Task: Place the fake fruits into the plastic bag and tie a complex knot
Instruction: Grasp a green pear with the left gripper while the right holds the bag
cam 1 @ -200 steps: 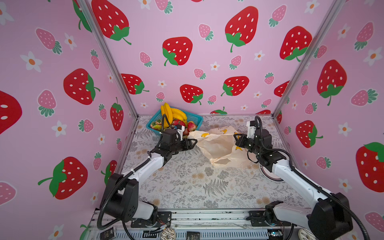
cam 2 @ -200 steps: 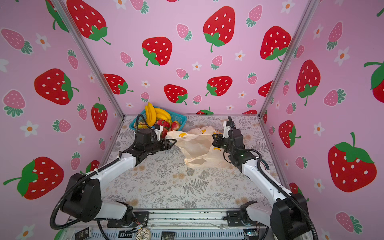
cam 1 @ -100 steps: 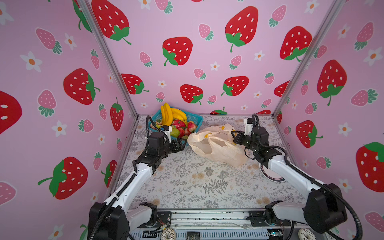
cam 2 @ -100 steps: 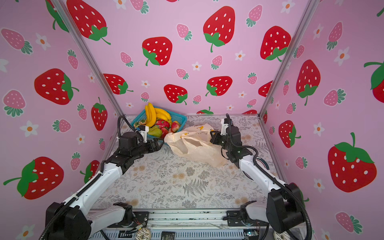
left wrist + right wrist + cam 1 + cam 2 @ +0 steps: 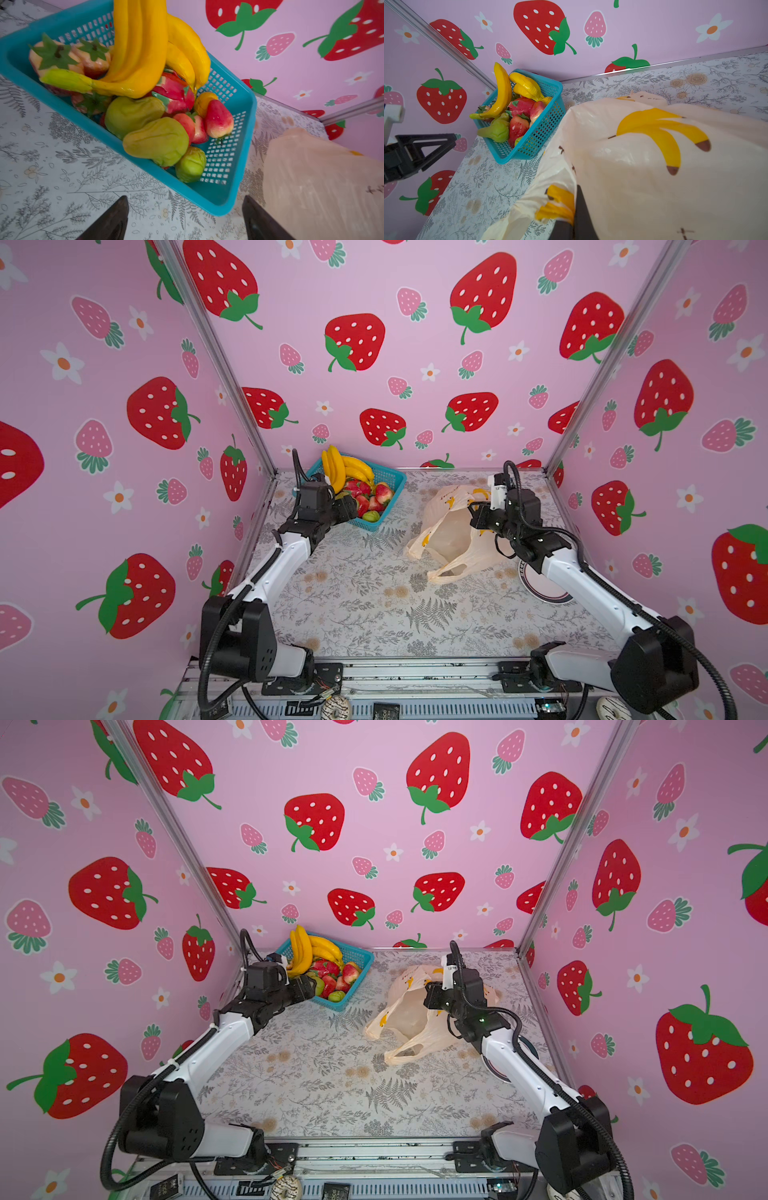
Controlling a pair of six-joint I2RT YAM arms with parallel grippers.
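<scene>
Left hand (image 5: 185, 200) wide, empty, over worktop (image 5: 62, 187), just short of basket (image 5: 246, 145) corner. Fruits (image 5: 133, 116) straight ahead, all in basket. Nearest pear (image 5: 158, 141) lies long axis across my finger gap, so a wrist turn looks needed. Bananas (image 5: 143, 62) farther back. Right hand (image 5: 578, 209) clamped on bag (image 5: 449, 531) rim, off right of basket. Left arm nearer fruit.

Floral table (image 5: 374, 597) bears teal basket (image 5: 394, 488), plastic bag (image 5: 449, 531) and round disc (image 5: 540, 587).
</scene>
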